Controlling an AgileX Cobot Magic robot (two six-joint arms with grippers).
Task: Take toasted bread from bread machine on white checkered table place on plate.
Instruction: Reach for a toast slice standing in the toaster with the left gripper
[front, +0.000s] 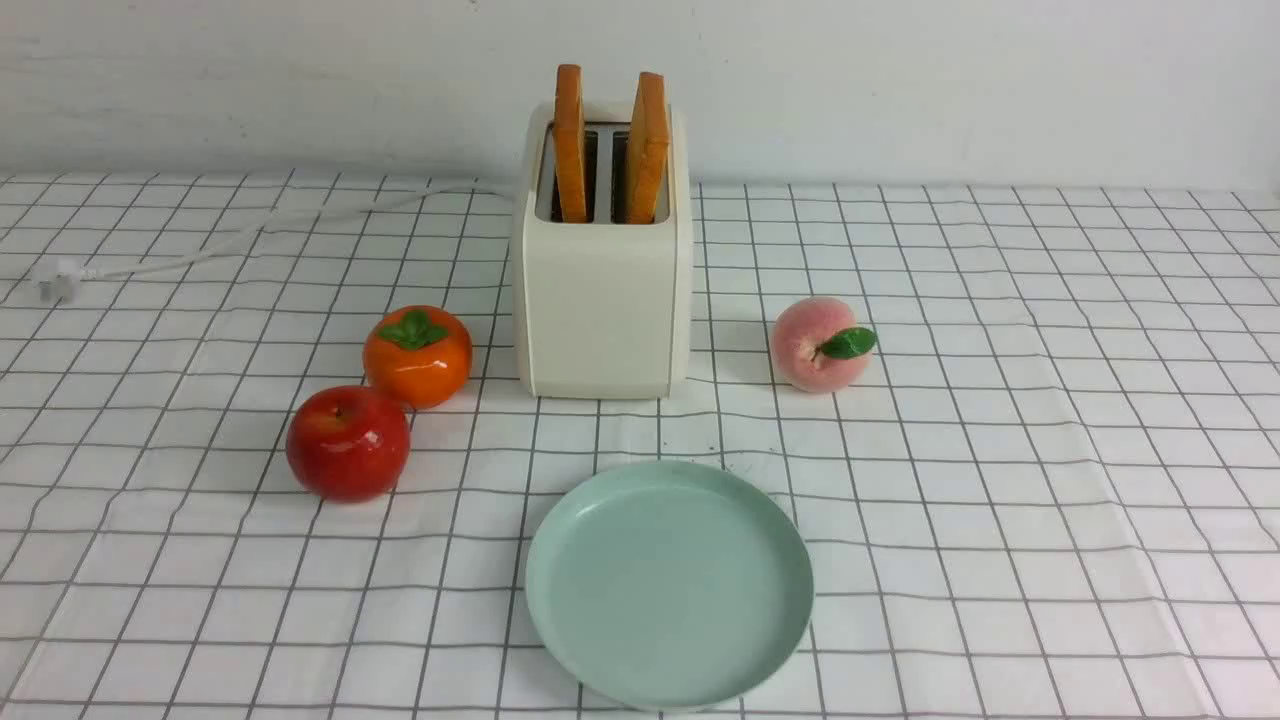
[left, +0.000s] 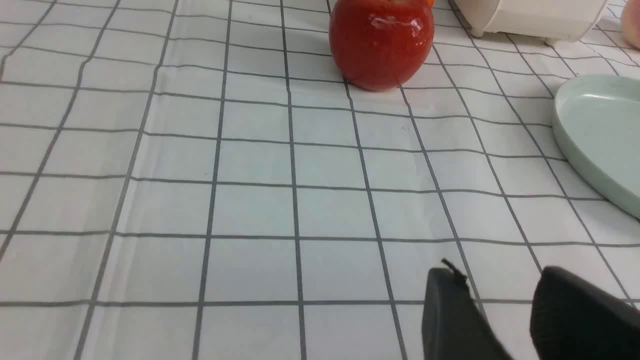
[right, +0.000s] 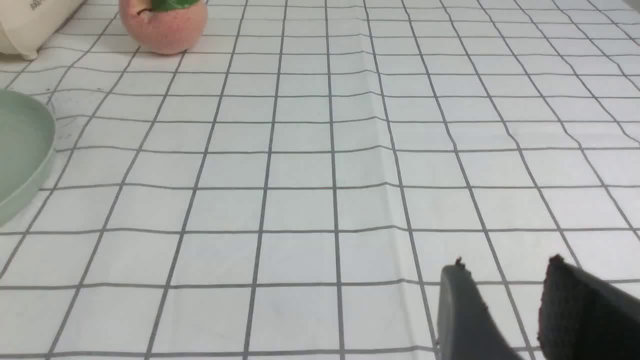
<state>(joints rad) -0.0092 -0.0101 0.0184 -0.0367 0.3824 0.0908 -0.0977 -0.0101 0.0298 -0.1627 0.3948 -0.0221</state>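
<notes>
White checkered table: white cloth with a thin grey grid, slightly wrinkled, running back to a pale wall.
Bread machine: cream-white and boxy, upright toward the far edge of the surface, about midway between its left and right edges.
Plate: pale mint green and bare, at the near edge, straight in front of the bread machine and apart from it.
Toasted bread: two golden-orange slices on edge, one in each slot, tops above the machine; the right-hand slice leans a little.
Apple: glossy red, left of the plate.
Persimmon: orange with a green leaf cap, just behind the apple, beside the machine's left side.
Peach: pink with one green leaf, right of the machine, near but apart.
Cord: white, from the machine toward the left edge, ending in a plug.
Left gripper: dark fingers parted, nothing between them, low over bare cloth.
Right gripper: fingers likewise parted and empty, over bare cloth.
</notes>
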